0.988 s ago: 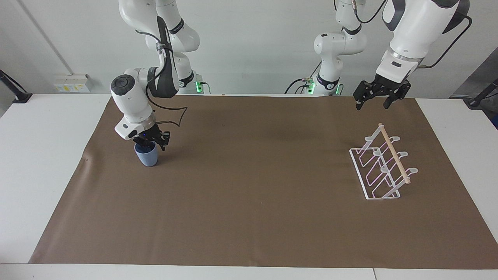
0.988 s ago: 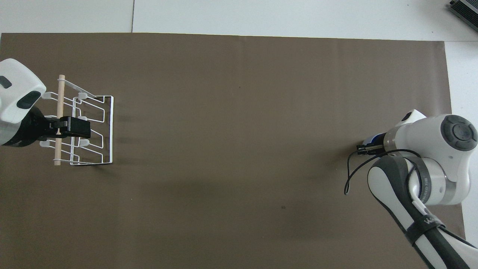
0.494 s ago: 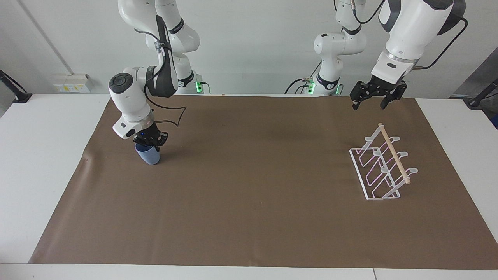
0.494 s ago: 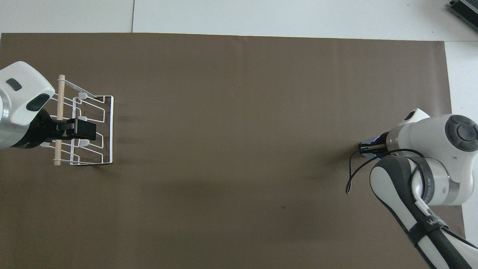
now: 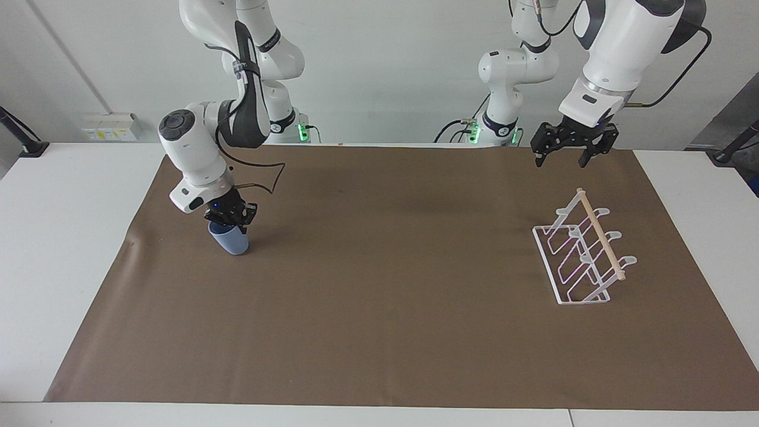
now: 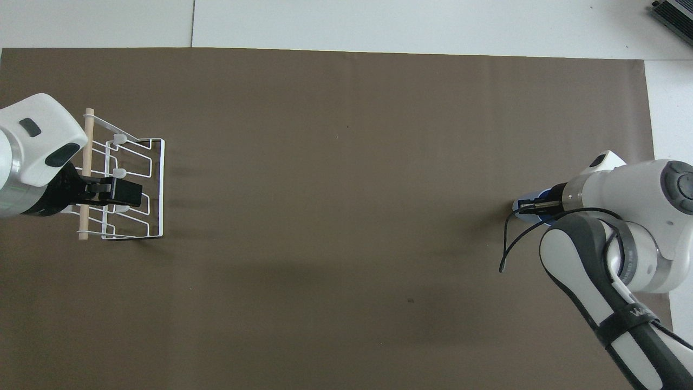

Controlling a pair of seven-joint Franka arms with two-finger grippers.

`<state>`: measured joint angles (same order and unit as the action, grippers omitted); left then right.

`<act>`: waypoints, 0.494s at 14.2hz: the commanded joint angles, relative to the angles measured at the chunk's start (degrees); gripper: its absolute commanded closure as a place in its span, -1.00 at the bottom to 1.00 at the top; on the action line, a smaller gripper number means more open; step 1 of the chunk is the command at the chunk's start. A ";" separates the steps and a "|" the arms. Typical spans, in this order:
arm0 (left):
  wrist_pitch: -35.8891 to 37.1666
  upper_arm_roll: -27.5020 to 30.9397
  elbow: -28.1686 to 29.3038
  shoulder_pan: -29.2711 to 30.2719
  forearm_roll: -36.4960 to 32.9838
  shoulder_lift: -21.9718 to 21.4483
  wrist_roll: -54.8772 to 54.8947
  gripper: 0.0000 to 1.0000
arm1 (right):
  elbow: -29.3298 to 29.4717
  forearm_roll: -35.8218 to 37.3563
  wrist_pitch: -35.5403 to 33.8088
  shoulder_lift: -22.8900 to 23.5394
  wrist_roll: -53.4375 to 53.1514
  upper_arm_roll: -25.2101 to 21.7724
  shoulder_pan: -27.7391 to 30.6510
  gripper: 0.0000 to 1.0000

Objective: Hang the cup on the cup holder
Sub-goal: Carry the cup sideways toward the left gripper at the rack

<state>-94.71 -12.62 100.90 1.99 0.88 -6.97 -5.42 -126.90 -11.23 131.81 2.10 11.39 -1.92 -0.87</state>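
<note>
A brown mat (image 5: 379, 296) covers the white table (image 5: 53, 237) before a pale wall. The right gripper (image 5: 229, 214) pinches the tilted blue cup (image 5: 231, 240) by its rim; the left gripper (image 5: 568, 144), fingers spread, hangs above the cup holder (image 5: 584, 255). From overhead, the right arm mostly hides the cup.

One camera sits high across the desk (image 5: 35, 249), facing the robots; the other looks steeply down from above their end. Both share the brown mat (image 5: 379, 308) and cup holder (image 6: 127, 187); its prongs read clearly overhead
</note>
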 commanded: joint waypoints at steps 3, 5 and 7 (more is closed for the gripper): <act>1.97 0.31 1.23 0.56 -1.15 -1.65 1.02 -1.00 | 1.66 -14.23 0.65 1.33 16.18 1.48 0.52 1.00; 2.77 0.40 0.88 0.65 -1.15 -1.65 2.77 -1.00 | 1.66 -22.04 -0.05 1.07 18.48 3.67 0.52 1.00; 4.79 0.40 -2.01 2.13 -1.32 -0.69 6.02 -1.00 | 1.66 -28.20 -1.02 0.72 18.32 7.45 0.52 1.00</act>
<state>-92.48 -12.14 100.60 2.49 0.70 -7.17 -2.68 -125.92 -34.61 131.68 2.77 28.61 2.47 -0.95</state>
